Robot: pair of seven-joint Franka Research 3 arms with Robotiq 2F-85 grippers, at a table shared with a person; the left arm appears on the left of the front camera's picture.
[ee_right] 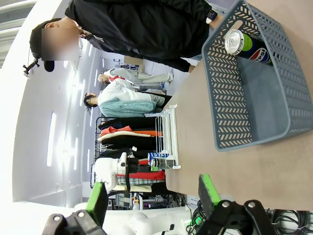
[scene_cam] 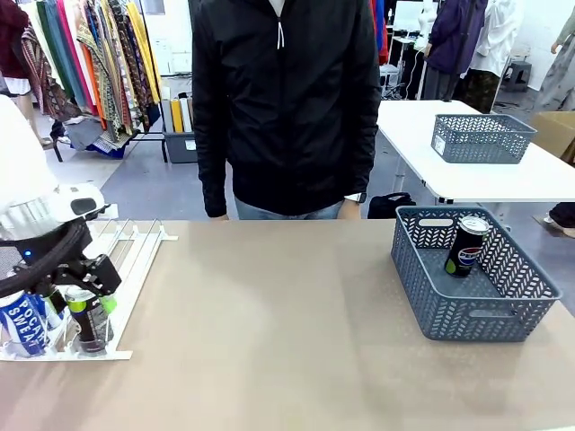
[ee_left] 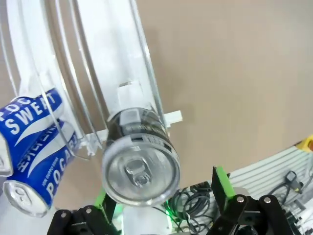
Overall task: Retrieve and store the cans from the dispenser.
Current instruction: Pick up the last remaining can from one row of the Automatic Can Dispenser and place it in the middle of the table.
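**Front view.** The left gripper (scene_cam: 92, 303) hangs over the low end of the white sloping rack of parallel rails (scene_cam: 135, 247), which stands at the robot's left on the tan table (scene_cam: 269, 341). Against the rack's clear stoppers lie a slim black drink can with a silver top (scene_cam: 90, 321) and, beside it, a blue can lettered "Pocari Sweat" (scene_cam: 22, 325). At the robot's right, a grey lattice plastic basket (scene_cam: 472, 314) holds one black can with a round red-and-blue logo (scene_cam: 467, 247), which leans toward the basket's far wall. A person in a black jacket (scene_cam: 287, 108) stands at the far side.

**Progress (a judgement).** One can is stored. At least three are left on the rack, so the task appears to be in its early part. The step in hand looks like the grasp on the slim black drink can.

**Left wrist view.** This adds what the front view hides. The green-padded fingers (ee_left: 220, 183) stand spread wide on either side of the black can's silver top, released and not yet closed on it. Whether a pad touches the can cannot be told. A second blue can lies close against the first.

**Right wrist view.** The right gripper (ee_right: 154, 196) has its fingers released and empty, and it is well apart from the basket.
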